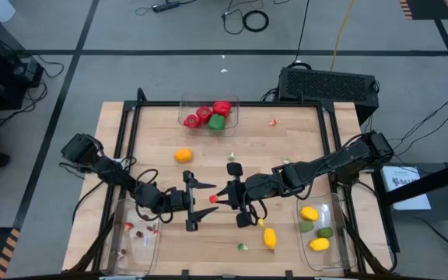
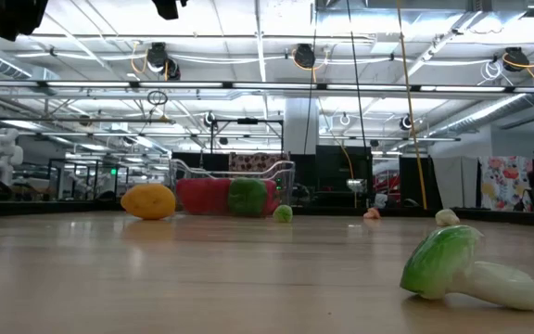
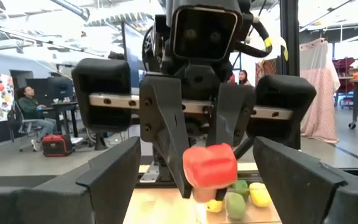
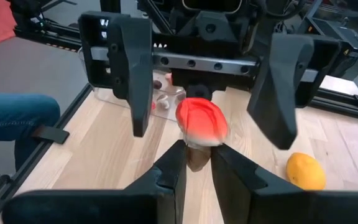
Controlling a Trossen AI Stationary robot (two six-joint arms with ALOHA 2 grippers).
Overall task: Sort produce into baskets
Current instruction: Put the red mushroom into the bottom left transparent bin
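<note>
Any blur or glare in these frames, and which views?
Low view: ceiling lights blow out the background, and the near cabbage is soft. Right wrist view: the red mushroom in the right gripper is blurred. Left wrist view: same mushroom soft. High view: even light.

The left gripper (image 3: 197,186) stands with its fingers (image 3: 110,177) spread wide, facing the right gripper (image 3: 207,180). That one pinches a small red-capped piece (image 3: 209,165) with a pale stem, possibly a toy mushroom. Behind, yellow and green produce (image 3: 244,194) sits low. A seated person (image 3: 33,112) shows in the room.
</note>
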